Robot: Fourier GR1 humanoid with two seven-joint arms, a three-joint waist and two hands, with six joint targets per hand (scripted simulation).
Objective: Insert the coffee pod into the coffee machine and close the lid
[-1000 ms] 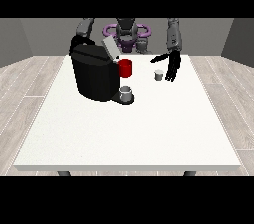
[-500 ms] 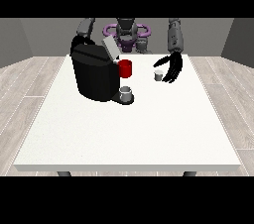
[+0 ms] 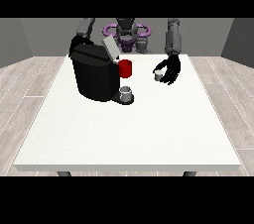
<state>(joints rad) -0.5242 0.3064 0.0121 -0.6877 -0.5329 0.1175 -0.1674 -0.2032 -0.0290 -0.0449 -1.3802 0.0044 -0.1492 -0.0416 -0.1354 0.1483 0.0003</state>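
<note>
The black coffee machine (image 3: 95,77) stands on the left half of the white table (image 3: 129,134), its grey lid (image 3: 109,48) tilted up and open. A red part (image 3: 125,68) shows at its front, with a small grey cup (image 3: 126,92) on the drip base below. The small white coffee pod (image 3: 158,74) sits to the right of the machine. The hand at the view's right (image 3: 170,69) is right beside the pod, touching or almost touching it. The hand at the view's left (image 3: 76,43) is at the machine's back top corner, mostly hidden.
The robot's torso with a purple ring (image 3: 126,30) is behind the table's far edge. The table's wide near half lies in front of the machine. A wooden floor surrounds the table.
The hand at the view's right has sunk slightly beside the pod. The machine, its lid and the other arm have stayed where they were.
</note>
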